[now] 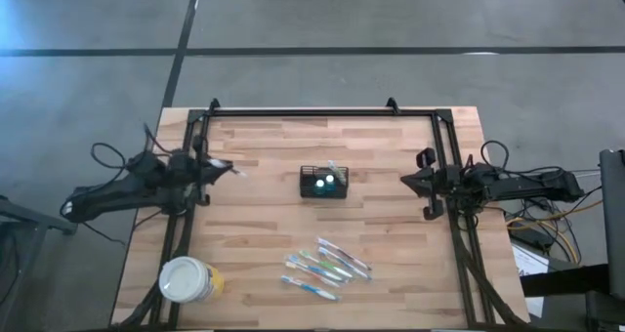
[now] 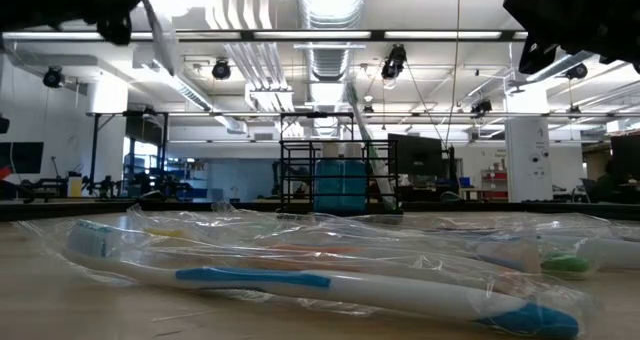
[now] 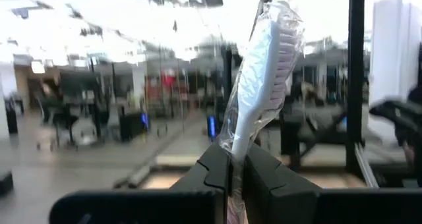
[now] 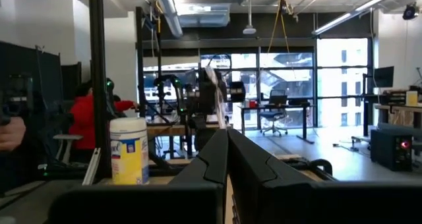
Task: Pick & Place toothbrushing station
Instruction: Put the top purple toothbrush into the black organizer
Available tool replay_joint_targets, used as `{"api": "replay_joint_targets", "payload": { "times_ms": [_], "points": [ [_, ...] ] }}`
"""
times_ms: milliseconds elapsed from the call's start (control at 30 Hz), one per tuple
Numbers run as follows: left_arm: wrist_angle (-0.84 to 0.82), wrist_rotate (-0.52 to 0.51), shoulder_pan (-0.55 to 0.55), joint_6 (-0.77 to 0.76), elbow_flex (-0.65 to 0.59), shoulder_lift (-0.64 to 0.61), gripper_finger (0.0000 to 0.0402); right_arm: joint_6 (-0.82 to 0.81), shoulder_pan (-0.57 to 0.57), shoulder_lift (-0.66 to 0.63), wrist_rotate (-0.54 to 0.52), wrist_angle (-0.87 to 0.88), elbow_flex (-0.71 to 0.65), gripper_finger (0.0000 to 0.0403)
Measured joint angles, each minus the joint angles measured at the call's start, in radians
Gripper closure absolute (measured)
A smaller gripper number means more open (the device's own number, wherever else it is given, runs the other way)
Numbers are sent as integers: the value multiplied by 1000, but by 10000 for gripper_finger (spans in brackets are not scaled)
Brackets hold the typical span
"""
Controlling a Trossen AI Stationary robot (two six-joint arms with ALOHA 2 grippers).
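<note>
Light wooden table (image 1: 264, 225) with a black frame, grey concrete floor around it, big open workshop with ceiling lights behind. Black wire basket (image 1: 323, 182) sits upright near the table's middle, slightly toward the far edge, with blue-green items inside and one wrapped toothbrush standing in it. In the low view the basket (image 2: 335, 170) shows in the middle distance behind the brushes. Loose pile of wrapped toothbrushes (image 1: 325, 267) lies on the near half of the table, right of centre, well apart from the basket. Round white-lidded tub (image 1: 187, 279) stands at the near left corner.

Left gripper (image 1: 217, 168) is over the left side of the table, raised, jaws clamped on a plastic-wrapped toothbrush (image 3: 260, 85); the white handle sticks up between the fingers (image 3: 208, 168), bristle head up. It is left of the basket, not touching it.

Right gripper (image 1: 415, 182) waits over the right side of the table, jaws pressed together, nothing in them. A person in a red top (image 4: 86, 122) sits in the background of the right wrist view.
</note>
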State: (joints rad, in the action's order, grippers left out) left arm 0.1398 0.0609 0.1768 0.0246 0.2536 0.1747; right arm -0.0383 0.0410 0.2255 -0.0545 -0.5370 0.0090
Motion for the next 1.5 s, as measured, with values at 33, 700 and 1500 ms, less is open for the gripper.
{"api": "replay_joint_targets", "payload": {
  "times_ms": [33, 700, 1500],
  "points": [
    [16, -3, 0, 0, 25, 30, 382, -5, 0, 0, -1, -2, 0, 394],
    [412, 161, 78, 47, 317, 835, 382, -30, 0, 19, 0, -1, 0, 394],
    [720, 251, 162, -37, 326, 1253, 382, -18, 0, 20, 1, 5, 0, 394]
  ]
}}
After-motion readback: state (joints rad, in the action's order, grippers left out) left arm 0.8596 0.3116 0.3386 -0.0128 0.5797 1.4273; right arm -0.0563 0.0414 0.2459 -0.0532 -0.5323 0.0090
